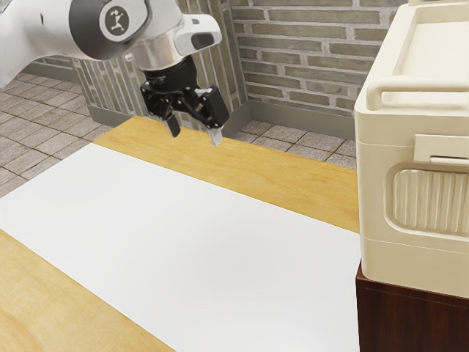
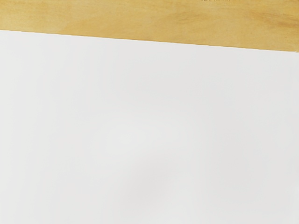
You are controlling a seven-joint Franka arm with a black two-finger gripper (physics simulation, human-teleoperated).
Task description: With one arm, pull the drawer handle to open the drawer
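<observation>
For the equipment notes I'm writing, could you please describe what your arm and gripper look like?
My arm is smooth, rounded and white, with a dark grey joint cover carrying a round badge. Nearer the hand comes a silvery section. My gripper is black and angular, with two fingers ending in greyer tips.

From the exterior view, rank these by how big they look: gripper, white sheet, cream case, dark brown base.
Largest to smallest, as they look there:
1. White sheet
2. Cream case, cut off by the picture's edge
3. Dark brown base, also cut off
4. Gripper
</observation>
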